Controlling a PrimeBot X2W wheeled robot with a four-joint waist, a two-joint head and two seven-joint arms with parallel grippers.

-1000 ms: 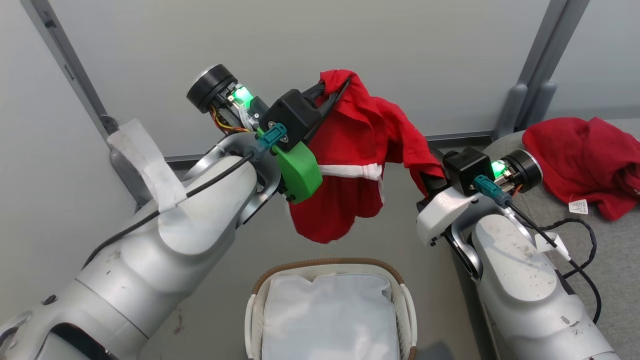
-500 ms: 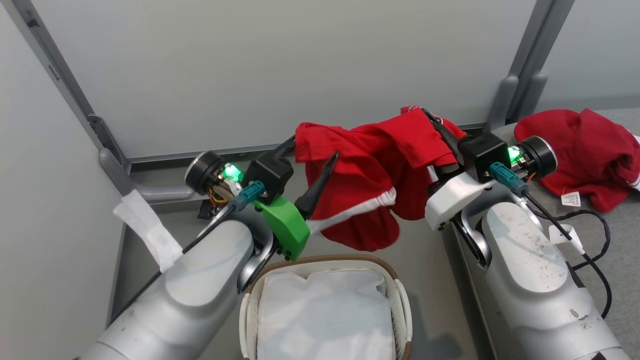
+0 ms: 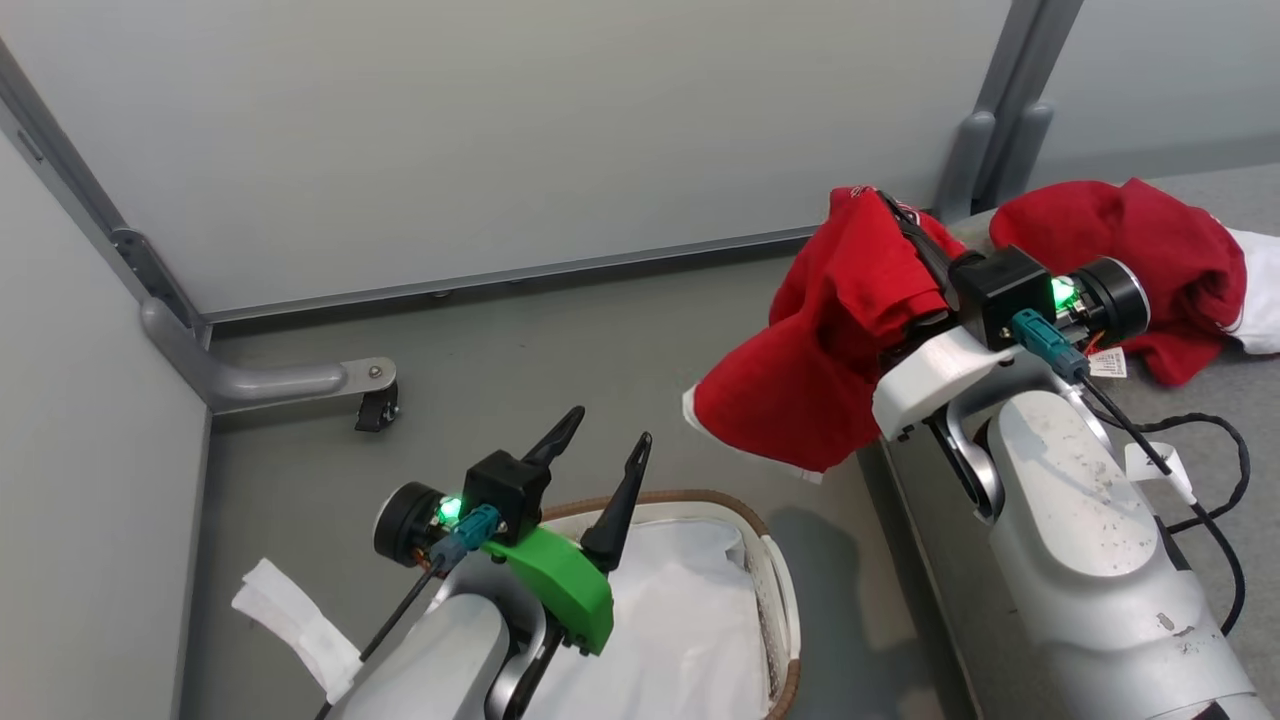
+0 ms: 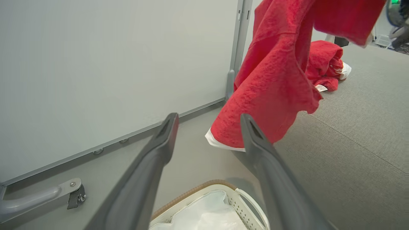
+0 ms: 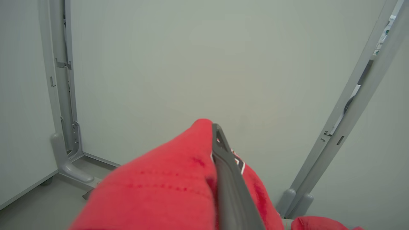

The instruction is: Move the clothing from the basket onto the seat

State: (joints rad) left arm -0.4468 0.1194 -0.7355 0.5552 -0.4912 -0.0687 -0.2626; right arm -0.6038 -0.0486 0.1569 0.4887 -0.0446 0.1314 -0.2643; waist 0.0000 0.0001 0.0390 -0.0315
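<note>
A red garment with white trim (image 3: 820, 370) hangs from my right gripper (image 3: 890, 205), which is shut on it just past the left edge of the grey seat (image 3: 1230, 400). In the right wrist view the cloth (image 5: 166, 191) drapes over the shut gripper (image 5: 214, 134). A second red garment (image 3: 1130, 250) lies bunched on the seat. My left gripper (image 3: 610, 425) stands open and empty above the white basket (image 3: 775, 590), which holds a white liner (image 3: 680, 620). The left wrist view shows its spread fingers (image 4: 166, 134), the hanging garment (image 4: 271, 89) and the basket's rim (image 4: 204, 187).
Grey wall panels close off the back and left. A metal foot with a caster (image 3: 375, 405) sits on the floor at the left, and a grey post (image 3: 985, 150) rises behind the seat. A black cable (image 3: 1200, 440) loops over the seat beside my right arm.
My left gripper has opened, let go of the garment and dropped down over the basket. The right gripper has carried the garment rightward to the seat's edge. The camera has shifted as well.
</note>
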